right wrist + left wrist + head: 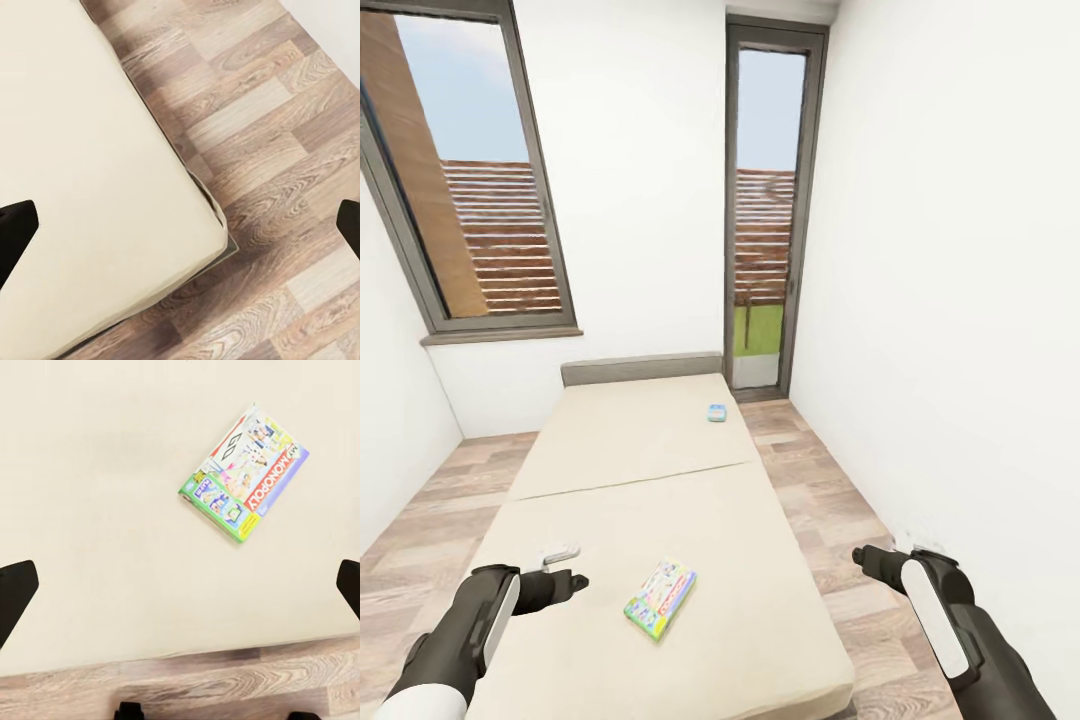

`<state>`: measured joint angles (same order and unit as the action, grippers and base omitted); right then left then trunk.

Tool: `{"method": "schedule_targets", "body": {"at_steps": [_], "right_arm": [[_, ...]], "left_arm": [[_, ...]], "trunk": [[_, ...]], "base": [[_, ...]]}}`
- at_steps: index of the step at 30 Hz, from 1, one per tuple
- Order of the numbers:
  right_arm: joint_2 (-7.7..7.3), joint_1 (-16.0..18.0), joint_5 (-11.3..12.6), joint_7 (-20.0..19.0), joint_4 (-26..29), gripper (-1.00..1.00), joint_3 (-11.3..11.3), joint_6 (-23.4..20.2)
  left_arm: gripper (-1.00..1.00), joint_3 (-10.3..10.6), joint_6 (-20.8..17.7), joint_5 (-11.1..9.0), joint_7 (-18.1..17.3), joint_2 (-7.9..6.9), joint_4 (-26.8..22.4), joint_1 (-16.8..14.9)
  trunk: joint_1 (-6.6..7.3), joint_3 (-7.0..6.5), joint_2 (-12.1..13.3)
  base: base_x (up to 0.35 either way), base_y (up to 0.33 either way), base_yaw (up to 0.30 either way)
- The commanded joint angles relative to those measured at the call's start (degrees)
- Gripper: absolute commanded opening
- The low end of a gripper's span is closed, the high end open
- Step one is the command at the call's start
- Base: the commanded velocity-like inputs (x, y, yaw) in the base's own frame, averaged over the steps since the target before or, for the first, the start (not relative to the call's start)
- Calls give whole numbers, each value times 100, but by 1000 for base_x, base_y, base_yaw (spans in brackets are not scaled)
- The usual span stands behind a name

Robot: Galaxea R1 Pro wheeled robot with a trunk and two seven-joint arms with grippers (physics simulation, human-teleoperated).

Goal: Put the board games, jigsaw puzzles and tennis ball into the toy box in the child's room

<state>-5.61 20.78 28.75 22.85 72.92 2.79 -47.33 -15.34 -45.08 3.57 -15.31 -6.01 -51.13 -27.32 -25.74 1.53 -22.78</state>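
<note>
Two board games lie on the cream bed point(630, 450). The nearer one point(660, 598) is a flat box with a green edge and a colourful cover, a little beyond and to the right of my left gripper point(572, 579). In the left wrist view the same box point(244, 472) lies flat on the mattress point(105, 472), clear of the open left gripper point(180, 592). A small blue game box point(717, 412) sits far up the bed near its right edge. My right gripper point(863, 558) hangs open over the floor beside the bed's right side; the right wrist view has the open gripper point(180, 229) above the bed corner point(214, 225).
White walls close in on both sides, the right wall point(960, 350) very near my right arm. A strip of wood-plank floor point(830, 520) runs along the bed's right side to a tall glass door point(765, 220). A large window point(470, 180) is at the back left, above a grey headboard point(640, 368).
</note>
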Motion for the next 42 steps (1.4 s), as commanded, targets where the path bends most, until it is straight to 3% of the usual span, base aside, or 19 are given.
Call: {"method": "schedule_targets", "body": {"at_steps": [1,19,42], "right_arm": [[-2,5,60,52,20,100,-12,-14],[-2,5,60,53,108,100,-66,-22],[-2,5,55,71,110,100,-77,-25]], "left_arm": [[100,-13,-24,39,-42,3,-5,-5],[100,-22,-23,39,-35,4,-3,-4],[100,-16,-20,33,-33,11,-3,-6]], "trunk": [[-4,14,-14],[-4,108,-14],[-4,223,-14]], "base": [[53,-28,5],[77,-64,35],[31,3,224]]}}
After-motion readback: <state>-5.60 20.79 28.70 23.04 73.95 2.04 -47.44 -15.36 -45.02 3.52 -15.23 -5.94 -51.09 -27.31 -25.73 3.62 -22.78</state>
